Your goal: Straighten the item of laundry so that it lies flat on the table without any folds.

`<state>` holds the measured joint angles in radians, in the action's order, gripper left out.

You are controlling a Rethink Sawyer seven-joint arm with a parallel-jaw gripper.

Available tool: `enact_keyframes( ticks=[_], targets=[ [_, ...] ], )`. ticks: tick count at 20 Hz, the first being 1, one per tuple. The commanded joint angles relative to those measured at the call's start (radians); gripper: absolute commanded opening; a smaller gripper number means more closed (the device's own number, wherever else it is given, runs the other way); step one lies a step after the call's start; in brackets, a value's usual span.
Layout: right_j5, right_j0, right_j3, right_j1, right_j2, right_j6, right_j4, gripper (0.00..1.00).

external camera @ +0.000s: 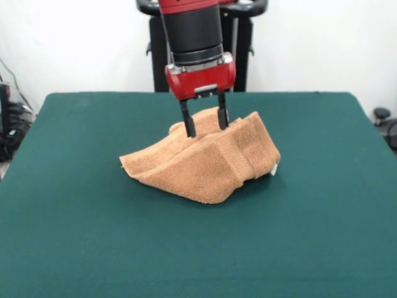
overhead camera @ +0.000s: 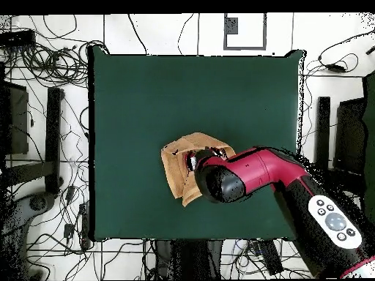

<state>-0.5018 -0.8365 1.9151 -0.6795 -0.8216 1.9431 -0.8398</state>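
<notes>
My end effector (external camera: pixel 205 123) is open at the raised top fold of the towel (external camera: pixel 205 164), which is lying bunched at the centre of the frame on the green desk (external camera: pixel 74 236).

From above the arm (overhead camera: pixel 293 190) hides the pincer and part of the towel (overhead camera: pixel 178 168); front view cuts the arm off at the top edge. Pincer (external camera: pixel 205 123) tips sink behind a towel ridge, jaws open; the worktop (external camera: pixel 74 236) runs off the bottom edge.
</notes>
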Motion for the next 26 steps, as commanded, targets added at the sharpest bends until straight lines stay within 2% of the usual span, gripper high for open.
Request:
enact_keyframes(
  ticks=[1,11,15,23,25,26],
  targets=[
    [-0.056,0.035,-0.015,-0.025,-0.113,-0.259,-0.003,1.00],
    [-0.135,0.123,-0.037,-0.093,-0.117,-0.213,0.056,1.00],
    [-0.151,0.173,-0.033,-0.129,-0.078,-0.157,0.060,1.00],
    [-0.130,0.212,-0.040,-0.132,-0.044,-0.134,0.065,1.00],
    [-0.141,0.223,-0.016,-0.150,-0.001,-0.061,0.088,1.00],
    [-0.150,0.236,0.006,-0.173,0.039,0.015,0.110,1.00]
  ],
)
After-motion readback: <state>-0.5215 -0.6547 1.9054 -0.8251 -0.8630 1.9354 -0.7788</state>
